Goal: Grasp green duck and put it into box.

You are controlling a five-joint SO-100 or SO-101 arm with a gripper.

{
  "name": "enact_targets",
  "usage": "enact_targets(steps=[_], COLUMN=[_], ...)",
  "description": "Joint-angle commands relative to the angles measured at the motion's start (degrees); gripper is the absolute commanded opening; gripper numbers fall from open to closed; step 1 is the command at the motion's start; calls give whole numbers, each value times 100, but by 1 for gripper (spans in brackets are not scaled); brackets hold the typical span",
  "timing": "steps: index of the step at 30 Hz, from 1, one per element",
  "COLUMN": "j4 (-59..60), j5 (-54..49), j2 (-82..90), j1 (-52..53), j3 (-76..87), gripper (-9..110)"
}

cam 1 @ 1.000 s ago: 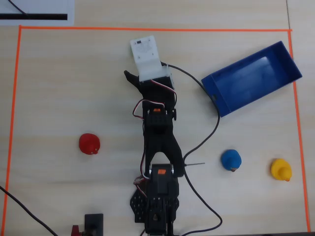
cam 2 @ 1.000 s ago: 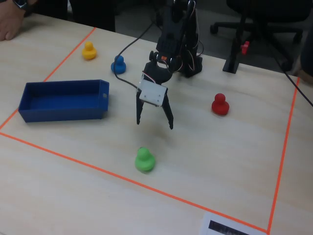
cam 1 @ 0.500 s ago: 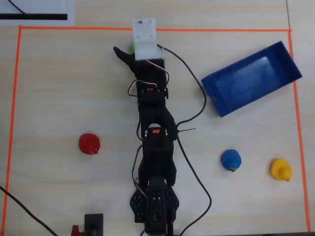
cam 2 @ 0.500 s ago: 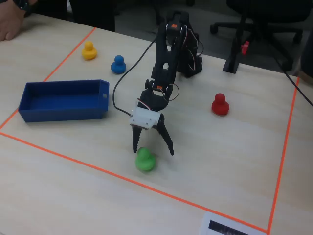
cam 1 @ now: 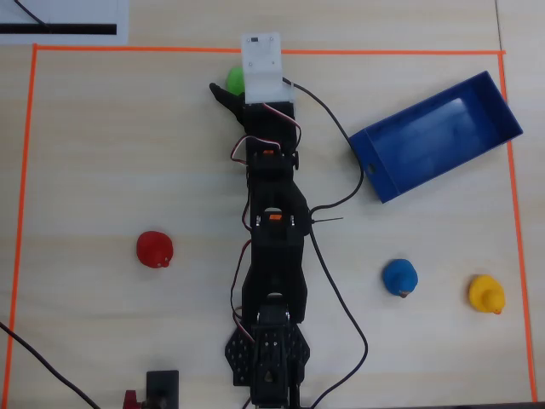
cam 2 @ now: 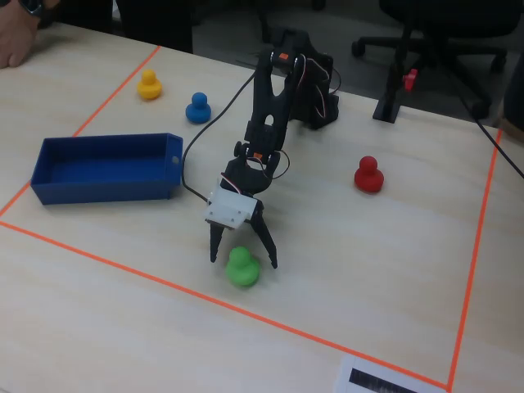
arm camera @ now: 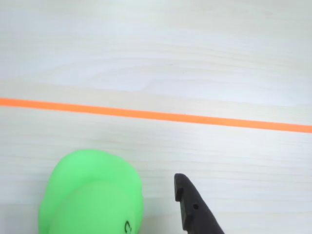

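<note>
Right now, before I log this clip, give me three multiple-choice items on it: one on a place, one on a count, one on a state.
1. Where is the green duck?
A. in the box
B. on the table between the open gripper fingers, near the orange tape
C. beside the red duck

2. How many ducks are on the table?
A. two
B. three
C. four

3. What state is the box in?
A. empty
B. holding the blue duck
C. tipped upside down

Answers:
1 B: in the fixed view the gripper straddles the duck, one finger on each side, just inside the tape.
2 C: the overhead view shows green, red, blue and yellow.
3 A: its blue floor is bare in the overhead and fixed views.
</note>
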Motion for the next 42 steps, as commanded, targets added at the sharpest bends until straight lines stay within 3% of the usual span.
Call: enact_targets(steps=[1, 9, 12, 20, 31, 36, 42], j4=[18, 79, 79, 26, 272, 1424, 3999], j5=[-185, -264, -360, -563, -624, -563, -527], j2=[62, -79, -114, -158, 360, 1705, 3190], j1=[26, -141, -149, -114, 53, 264, 1055], j3=[-246, -387, -422, -483, -360, -53, -237], gripper=[49, 30, 16, 0, 0, 0, 0])
